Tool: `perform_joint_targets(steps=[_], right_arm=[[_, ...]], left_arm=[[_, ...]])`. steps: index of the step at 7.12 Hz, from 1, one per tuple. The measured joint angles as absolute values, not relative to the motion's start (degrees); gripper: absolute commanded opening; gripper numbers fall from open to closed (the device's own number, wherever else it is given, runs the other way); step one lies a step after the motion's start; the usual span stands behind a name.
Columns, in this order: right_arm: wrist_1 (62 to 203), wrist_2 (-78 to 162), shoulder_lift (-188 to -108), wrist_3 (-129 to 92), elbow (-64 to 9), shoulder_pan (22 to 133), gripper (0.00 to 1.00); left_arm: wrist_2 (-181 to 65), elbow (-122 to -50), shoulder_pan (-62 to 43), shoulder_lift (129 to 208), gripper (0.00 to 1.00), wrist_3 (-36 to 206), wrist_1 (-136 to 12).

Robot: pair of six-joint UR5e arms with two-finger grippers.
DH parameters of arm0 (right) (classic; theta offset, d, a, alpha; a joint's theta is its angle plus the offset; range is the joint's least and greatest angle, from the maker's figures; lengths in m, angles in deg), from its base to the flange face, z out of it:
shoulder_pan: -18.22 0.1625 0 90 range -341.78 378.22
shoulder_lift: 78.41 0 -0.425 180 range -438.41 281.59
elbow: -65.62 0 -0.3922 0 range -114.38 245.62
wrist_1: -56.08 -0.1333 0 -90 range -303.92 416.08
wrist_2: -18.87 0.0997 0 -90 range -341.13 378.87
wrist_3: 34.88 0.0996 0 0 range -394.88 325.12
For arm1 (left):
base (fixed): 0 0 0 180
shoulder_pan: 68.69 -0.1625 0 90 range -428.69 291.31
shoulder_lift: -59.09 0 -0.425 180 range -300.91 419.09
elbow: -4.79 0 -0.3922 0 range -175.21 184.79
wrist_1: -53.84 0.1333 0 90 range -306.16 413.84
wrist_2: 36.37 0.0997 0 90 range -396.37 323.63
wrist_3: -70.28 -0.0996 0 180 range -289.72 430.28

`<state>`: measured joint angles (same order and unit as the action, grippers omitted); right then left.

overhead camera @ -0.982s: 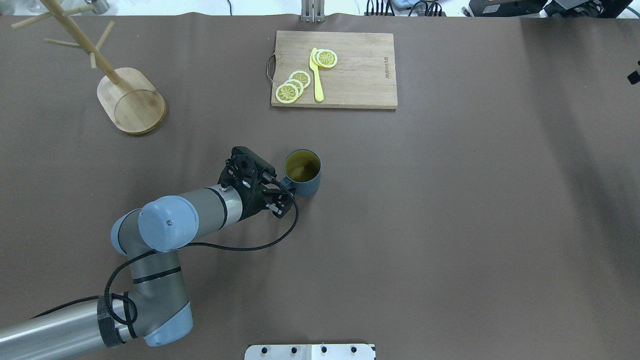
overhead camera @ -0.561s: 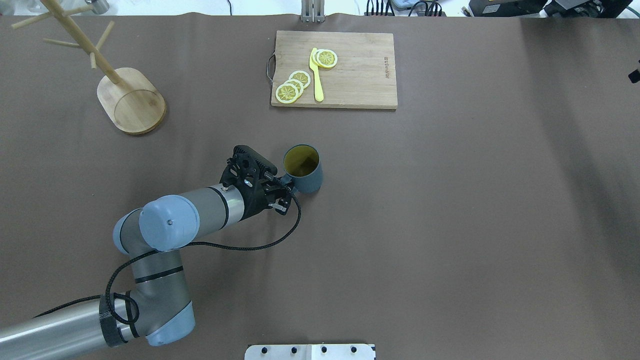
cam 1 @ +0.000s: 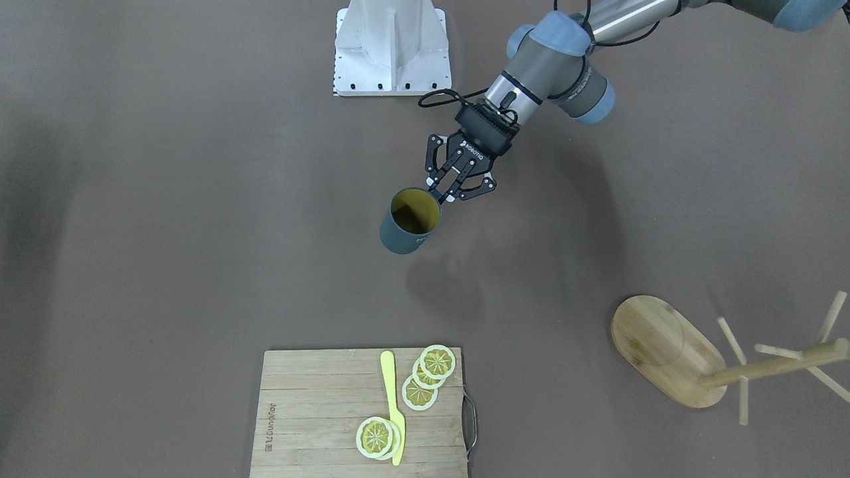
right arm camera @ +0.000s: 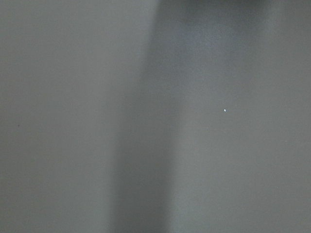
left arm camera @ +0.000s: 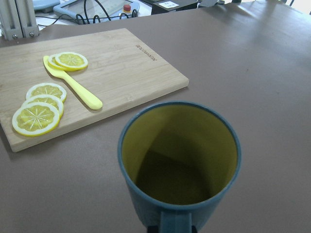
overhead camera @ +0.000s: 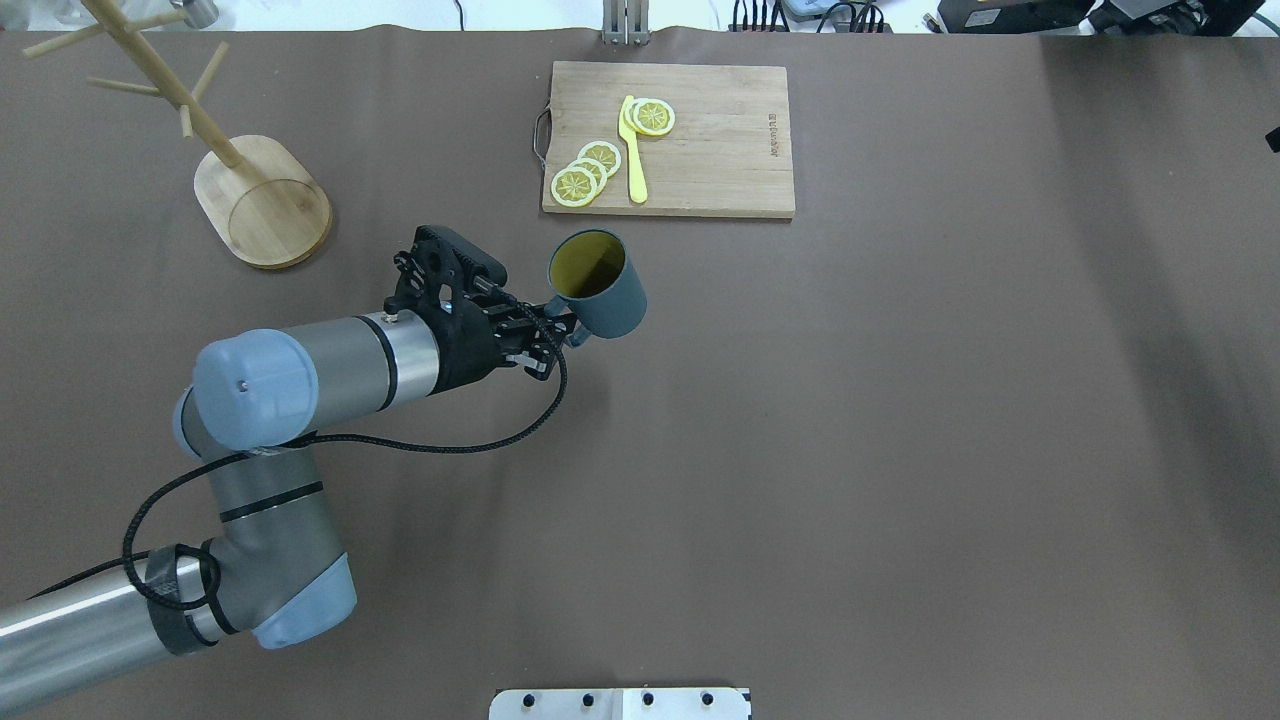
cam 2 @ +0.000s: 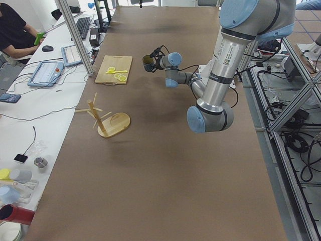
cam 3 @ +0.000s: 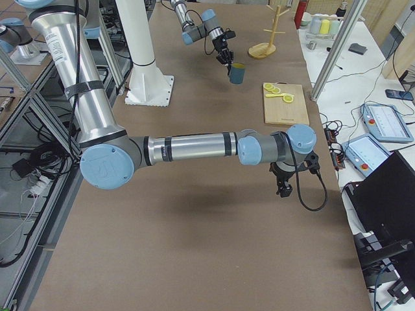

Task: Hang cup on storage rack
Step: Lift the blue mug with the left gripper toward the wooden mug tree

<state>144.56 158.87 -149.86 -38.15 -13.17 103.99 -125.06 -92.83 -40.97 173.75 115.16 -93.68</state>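
Note:
The dark teal-blue cup [overhead camera: 603, 293] with its yellowish inside hangs in the air above the table, slightly tilted, and casts a separate shadow in the front view [cam 1: 408, 226]. My left gripper [overhead camera: 562, 327] is shut on the cup's handle, which also shows in the front view [cam 1: 443, 192]. The left wrist view looks down into the cup's [left arm camera: 180, 160] open mouth. The bamboo storage rack [overhead camera: 262, 200] stands at the far left, apart from the cup, with bare pegs. My right gripper [cam 3: 283, 186] hangs over bare table; I cannot tell whether it is open or shut.
A bamboo cutting board [overhead camera: 700, 150] with lemon slices [overhead camera: 585, 172] and a yellow knife [overhead camera: 632, 150] lies at the far middle, just beyond the cup. The robot's white base plate [cam 1: 392, 50] sits at the near edge.
My left gripper has lifted the cup off the table and carried it a little farther from the robot. The arm has risen with it.

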Motion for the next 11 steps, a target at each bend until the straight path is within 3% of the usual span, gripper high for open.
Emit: perform_joint_targets(steps=[2, 7, 11], right_arm=[[144.7, 158.9, -150.8, -38.0, -15.4, 104.4, 1.0], [144.8, 158.4, -153.7, -37.4, -20.5, 104.5, 1.0], [144.8, 158.4, -153.8, -37.3, -21.5, 104.5, 1.0]], left_arm=[[-125.3, -96.0, -40.5, 168.1, 0.0, 122.5, -104.0], [-125.0, -93.6, -38.7, 151.3, 0.0, 134.4, -135.9], [-119.0, -89.6, -36.0, 156.9, 0.0, 147.5, -147.1]])
